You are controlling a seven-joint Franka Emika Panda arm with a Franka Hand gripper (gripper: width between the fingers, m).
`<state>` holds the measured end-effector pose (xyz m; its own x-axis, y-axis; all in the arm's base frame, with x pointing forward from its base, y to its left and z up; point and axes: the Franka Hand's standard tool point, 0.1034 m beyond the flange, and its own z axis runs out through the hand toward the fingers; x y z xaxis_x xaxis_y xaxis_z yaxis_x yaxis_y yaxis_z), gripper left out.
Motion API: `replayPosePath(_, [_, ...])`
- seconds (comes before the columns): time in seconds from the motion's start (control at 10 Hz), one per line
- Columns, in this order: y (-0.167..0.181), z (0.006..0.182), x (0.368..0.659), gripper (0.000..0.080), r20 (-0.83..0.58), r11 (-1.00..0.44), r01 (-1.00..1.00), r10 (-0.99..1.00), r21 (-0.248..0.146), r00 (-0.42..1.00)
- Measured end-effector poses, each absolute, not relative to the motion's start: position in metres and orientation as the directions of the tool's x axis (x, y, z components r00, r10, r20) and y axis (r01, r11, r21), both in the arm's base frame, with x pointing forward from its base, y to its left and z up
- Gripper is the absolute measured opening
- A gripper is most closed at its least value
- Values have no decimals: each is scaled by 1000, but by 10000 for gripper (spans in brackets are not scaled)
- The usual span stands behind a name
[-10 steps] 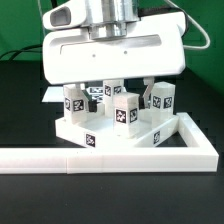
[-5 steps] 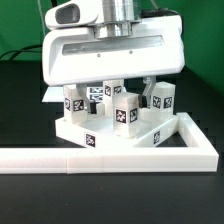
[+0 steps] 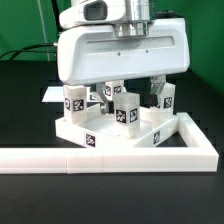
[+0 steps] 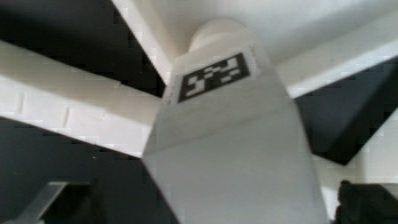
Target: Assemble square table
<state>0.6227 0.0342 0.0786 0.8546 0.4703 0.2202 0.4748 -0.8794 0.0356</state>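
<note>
I am hovering my claw (image 3: 132, 92), jaws spread wide and grasping nothing, above the white plastic square tabletop (image 3: 105, 133). A short white tagged block leg (image 4: 228, 130) is standing upright between my fingers (image 3: 156, 91), on the white tabletop.

White tabletop (image 3: 105, 135) flat; tagged legs (image 3: 125, 110) upright on it.

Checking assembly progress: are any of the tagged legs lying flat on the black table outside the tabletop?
No. In the exterior view the legs all stand upright on the tabletop, inside its rim.
</note>
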Motion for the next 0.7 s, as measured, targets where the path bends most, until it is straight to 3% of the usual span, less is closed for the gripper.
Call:
replayPosePath(0.3, [33, 73, 615, 649, 196, -780, 621, 623, 80, 757])
replayPosePath(0.7, [35, 73, 616, 635, 191, -802, 594, 594, 65, 781])
